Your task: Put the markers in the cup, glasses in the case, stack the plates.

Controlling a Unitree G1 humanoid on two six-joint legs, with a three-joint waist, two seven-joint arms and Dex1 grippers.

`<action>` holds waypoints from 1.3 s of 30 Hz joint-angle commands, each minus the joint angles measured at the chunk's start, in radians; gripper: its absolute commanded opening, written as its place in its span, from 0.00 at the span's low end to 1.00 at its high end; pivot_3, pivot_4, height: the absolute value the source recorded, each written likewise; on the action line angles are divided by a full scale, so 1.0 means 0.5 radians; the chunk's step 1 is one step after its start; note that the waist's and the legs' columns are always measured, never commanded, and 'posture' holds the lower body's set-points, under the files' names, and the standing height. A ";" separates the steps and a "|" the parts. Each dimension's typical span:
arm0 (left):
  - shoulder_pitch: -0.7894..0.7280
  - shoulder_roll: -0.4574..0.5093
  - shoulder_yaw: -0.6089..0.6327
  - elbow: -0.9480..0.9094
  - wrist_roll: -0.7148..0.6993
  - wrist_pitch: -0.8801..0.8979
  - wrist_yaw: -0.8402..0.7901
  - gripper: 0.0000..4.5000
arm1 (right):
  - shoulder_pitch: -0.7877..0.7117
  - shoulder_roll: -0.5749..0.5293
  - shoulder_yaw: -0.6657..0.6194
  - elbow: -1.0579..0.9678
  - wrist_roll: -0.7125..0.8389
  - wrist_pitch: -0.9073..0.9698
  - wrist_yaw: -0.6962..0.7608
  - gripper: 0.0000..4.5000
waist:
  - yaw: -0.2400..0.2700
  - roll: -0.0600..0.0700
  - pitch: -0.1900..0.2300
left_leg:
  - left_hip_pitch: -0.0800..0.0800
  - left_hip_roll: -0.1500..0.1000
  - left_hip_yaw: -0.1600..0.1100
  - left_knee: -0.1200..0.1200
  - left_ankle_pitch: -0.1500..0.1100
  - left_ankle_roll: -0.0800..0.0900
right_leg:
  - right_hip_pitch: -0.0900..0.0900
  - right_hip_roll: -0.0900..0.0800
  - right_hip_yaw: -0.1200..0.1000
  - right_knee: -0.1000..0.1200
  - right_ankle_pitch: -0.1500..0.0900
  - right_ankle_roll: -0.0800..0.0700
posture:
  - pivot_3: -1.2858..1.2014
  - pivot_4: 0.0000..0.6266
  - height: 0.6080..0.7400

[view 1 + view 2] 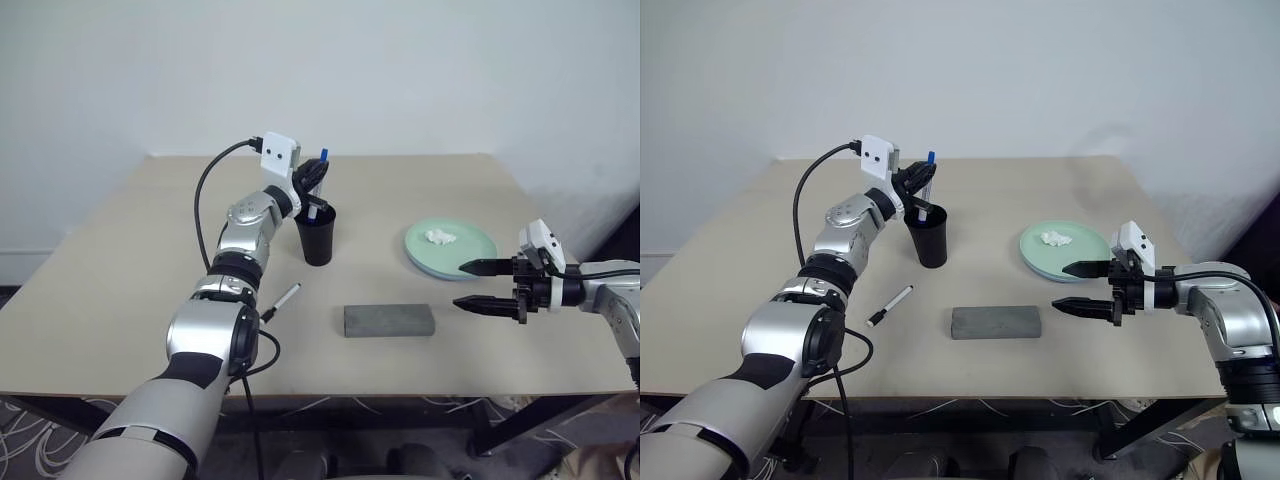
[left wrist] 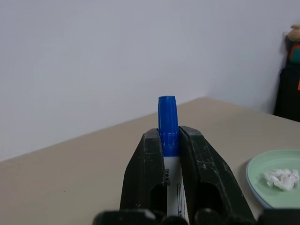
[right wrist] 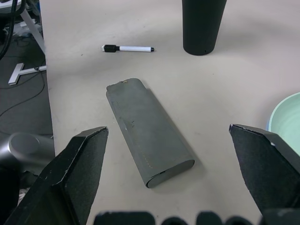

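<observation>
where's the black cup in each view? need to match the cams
Left eye: cup at table centre, under the left gripper holding the blue-capped marker.
Right eye: cup left of centre, same spot.
Left wrist: not in it.
Right wrist: its lower part, cut off at the picture's edge.
Shared landmark: the grey case, in front of the cup; also seen from the right wrist.
</observation>
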 commanded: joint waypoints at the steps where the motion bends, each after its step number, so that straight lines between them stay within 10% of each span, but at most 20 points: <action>1: -0.104 0.002 0.039 -0.031 0.004 -0.049 -0.003 0.01 | -0.020 -0.010 -0.060 -0.052 0.023 -0.018 -0.002 1.00 | 0.000 0.000 0.000 | 0.000 0.000 0.000 0.000 0.000 0.000 | 0.000 0.000 0.000 0.000 0.000 0.000 | 0.52 0.00 0.94; 10: -0.106 0.002 0.039 -0.026 0.005 -0.052 -0.004 0.01 | -0.020 -0.010 -0.060 -0.052 0.023 -0.018 -0.002 1.00 | 0.000 0.000 0.000 | 0.000 0.000 0.000 0.000 0.000 0.000 | 0.000 0.000 0.000 0.000 0.000 0.000 | 0.52 0.00 0.94; 21: 0.072 -0.042 0.113 0.049 -0.001 -0.141 -0.039 0.83 | -0.047 0.001 -0.046 -0.026 0.012 -0.054 0.011 1.00 | 0.000 0.000 -0.001 | 0.001 0.000 0.000 0.001 0.000 0.000 | 0.001 0.001 0.000 0.001 0.000 0.000 | 0.52 0.00 0.94; 39: 0.015 -0.001 0.132 -0.041 -0.042 -0.080 -0.107 0.83 | -0.041 -0.009 -0.046 -0.035 0.016 -0.043 0.012 1.00 | 0.000 0.000 -0.001 | 0.000 0.000 -0.001 0.001 0.000 0.000 | 0.001 0.001 -0.001 0.001 0.000 0.000 | 0.52 0.00 0.94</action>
